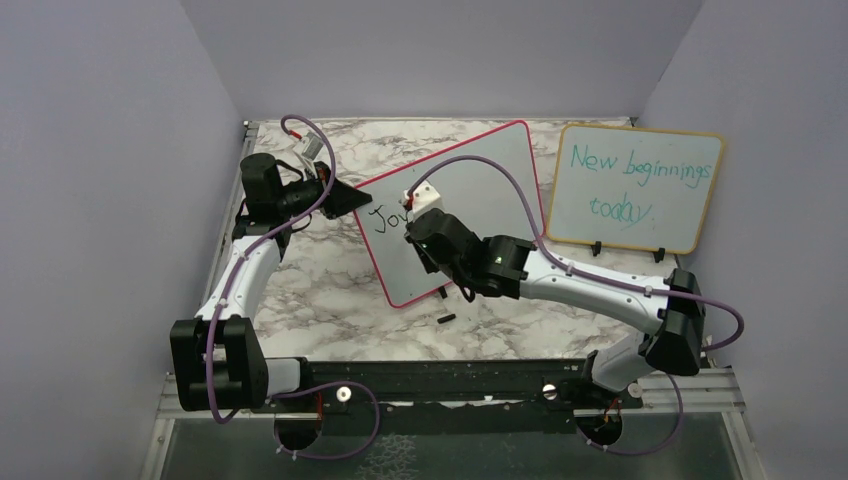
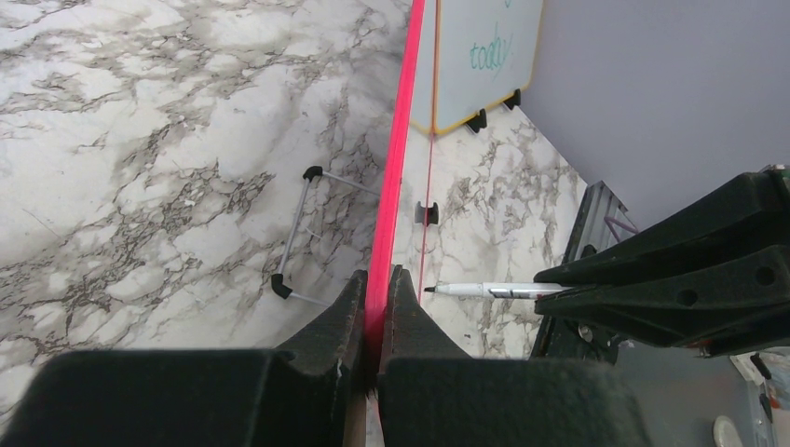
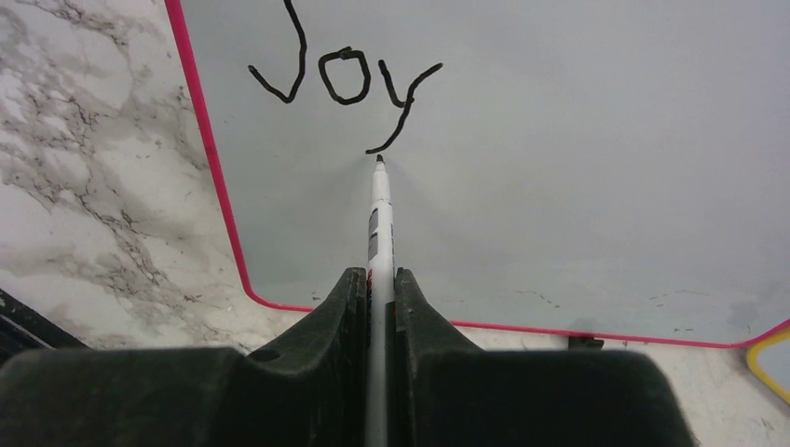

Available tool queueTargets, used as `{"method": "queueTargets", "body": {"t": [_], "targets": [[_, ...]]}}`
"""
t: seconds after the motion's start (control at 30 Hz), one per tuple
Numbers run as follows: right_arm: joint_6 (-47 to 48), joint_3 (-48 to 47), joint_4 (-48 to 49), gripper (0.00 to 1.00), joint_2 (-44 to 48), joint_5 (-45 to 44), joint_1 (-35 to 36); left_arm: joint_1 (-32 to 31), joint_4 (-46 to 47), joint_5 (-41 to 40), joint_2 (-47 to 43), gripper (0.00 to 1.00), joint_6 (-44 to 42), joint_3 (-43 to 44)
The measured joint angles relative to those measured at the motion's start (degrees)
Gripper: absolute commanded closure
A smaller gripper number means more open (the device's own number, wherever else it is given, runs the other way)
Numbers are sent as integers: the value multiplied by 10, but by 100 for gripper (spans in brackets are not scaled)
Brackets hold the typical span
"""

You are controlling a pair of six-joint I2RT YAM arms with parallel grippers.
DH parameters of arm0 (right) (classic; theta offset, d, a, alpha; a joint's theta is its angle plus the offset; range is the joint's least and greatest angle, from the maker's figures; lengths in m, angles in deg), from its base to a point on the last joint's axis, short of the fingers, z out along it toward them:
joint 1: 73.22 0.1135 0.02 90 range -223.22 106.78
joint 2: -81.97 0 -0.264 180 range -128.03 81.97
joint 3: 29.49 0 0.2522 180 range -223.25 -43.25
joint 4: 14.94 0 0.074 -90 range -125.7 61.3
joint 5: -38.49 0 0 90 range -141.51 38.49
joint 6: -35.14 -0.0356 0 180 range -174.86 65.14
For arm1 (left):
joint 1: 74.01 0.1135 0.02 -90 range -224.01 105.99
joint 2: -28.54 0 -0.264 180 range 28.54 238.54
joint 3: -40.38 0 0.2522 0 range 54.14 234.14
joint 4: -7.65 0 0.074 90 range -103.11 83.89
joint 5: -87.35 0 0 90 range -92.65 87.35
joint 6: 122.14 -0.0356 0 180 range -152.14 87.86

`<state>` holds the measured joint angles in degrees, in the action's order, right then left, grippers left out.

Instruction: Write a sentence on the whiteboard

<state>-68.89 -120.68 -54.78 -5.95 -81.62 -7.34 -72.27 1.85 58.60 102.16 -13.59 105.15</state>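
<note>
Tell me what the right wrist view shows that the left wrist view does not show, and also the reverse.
Only the right wrist view: the face of the whiteboard with the black word "Joy", and the tip of the marker close under the tail of the "y".
Only the left wrist view: the left gripper shut on the whiteboard's red edge, the teal word "today" on the yellow-framed board, and a wire stand.
Both: the marker held in the right gripper, the red frame, the marble table.
</note>
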Motion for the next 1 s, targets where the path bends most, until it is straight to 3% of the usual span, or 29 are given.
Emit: {"method": "queueTargets", "body": {"t": [0.5,1.0], "targets": [[16,62,49,99,85,-22,-26,0,-11,0,0,100,-8,4],[35,87,100,100,94,-22,-59,0,-16,0,2,100,-9,7]]}}
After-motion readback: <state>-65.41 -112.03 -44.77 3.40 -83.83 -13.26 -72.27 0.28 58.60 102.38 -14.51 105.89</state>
